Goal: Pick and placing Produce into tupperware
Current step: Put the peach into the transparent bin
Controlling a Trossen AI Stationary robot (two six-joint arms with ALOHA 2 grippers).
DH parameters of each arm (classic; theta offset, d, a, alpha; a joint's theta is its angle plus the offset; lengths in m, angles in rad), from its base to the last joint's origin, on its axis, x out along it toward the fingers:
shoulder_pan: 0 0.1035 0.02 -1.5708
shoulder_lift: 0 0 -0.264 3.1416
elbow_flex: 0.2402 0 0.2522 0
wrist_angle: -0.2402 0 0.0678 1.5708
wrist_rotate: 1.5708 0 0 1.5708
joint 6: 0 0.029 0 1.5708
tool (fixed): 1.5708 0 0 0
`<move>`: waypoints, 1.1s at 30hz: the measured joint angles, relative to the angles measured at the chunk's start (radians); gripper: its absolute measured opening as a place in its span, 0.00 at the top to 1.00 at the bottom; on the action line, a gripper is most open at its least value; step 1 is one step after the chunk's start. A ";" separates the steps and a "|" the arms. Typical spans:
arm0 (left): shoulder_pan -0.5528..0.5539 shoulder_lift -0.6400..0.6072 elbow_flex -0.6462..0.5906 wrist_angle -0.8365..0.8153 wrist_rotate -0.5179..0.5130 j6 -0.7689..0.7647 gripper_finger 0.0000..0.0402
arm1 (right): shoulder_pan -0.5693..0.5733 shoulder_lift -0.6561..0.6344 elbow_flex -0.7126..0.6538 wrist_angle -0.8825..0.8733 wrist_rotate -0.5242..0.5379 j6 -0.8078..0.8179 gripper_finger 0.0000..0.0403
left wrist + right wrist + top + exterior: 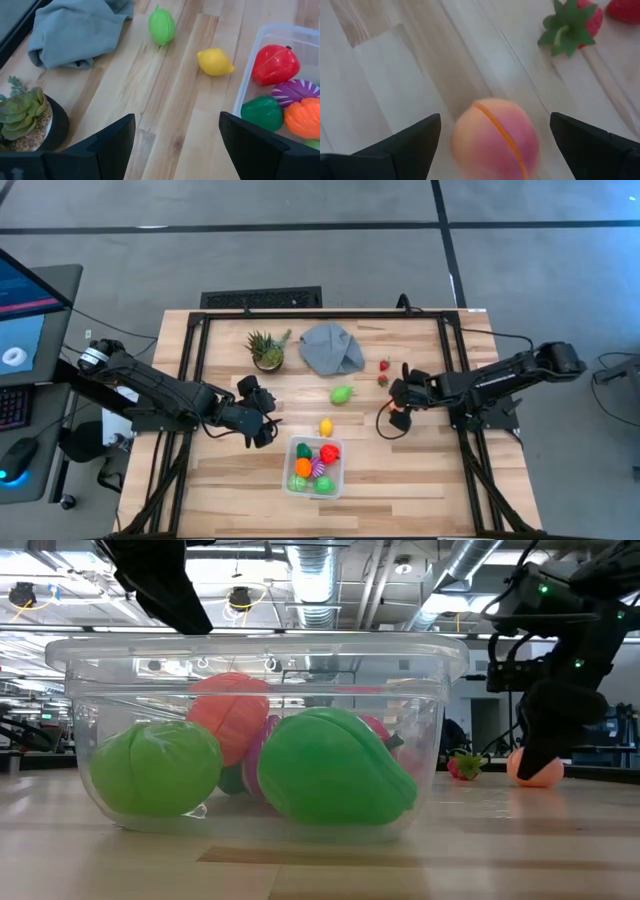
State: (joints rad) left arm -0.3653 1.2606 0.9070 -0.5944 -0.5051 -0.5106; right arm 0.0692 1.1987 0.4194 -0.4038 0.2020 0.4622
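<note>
While the right gripper (492, 145) hangs released, its jaws spread wide on either side of the round pink-orange toy peach (495, 140) on the wooden table (400, 470), the likely slip is a finger nudging the ball so it rolls toward the two red toy strawberries (384, 372) nearby. Bare planks lie between it and the clear rectangular plastic container (315, 467), already part filled. Beside the container, the left gripper (262, 420) waits empty, jaws parted

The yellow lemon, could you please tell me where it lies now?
In the high view the yellow lemon lies on the table, just above the tupperware and below the green fruit.
</note>
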 joint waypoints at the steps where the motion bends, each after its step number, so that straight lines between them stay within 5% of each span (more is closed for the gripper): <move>1: 0.000 0.000 0.000 -0.001 0.000 0.000 0.31 | 0.000 0.003 0.000 0.008 0.000 0.000 0.02; 19: -0.001 0.000 0.000 -0.002 0.002 -0.002 0.31 | 0.000 0.002 0.000 -0.003 -0.016 0.043 0.28; 33: -0.016 0.000 0.000 -0.002 0.002 -0.010 0.31 | 0.002 -0.039 0.000 -0.005 -0.020 0.100 0.35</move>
State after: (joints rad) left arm -0.3817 1.2606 0.9073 -0.5964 -0.5034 -0.5205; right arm 0.0712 1.1593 0.4191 -0.4091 0.1822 0.5617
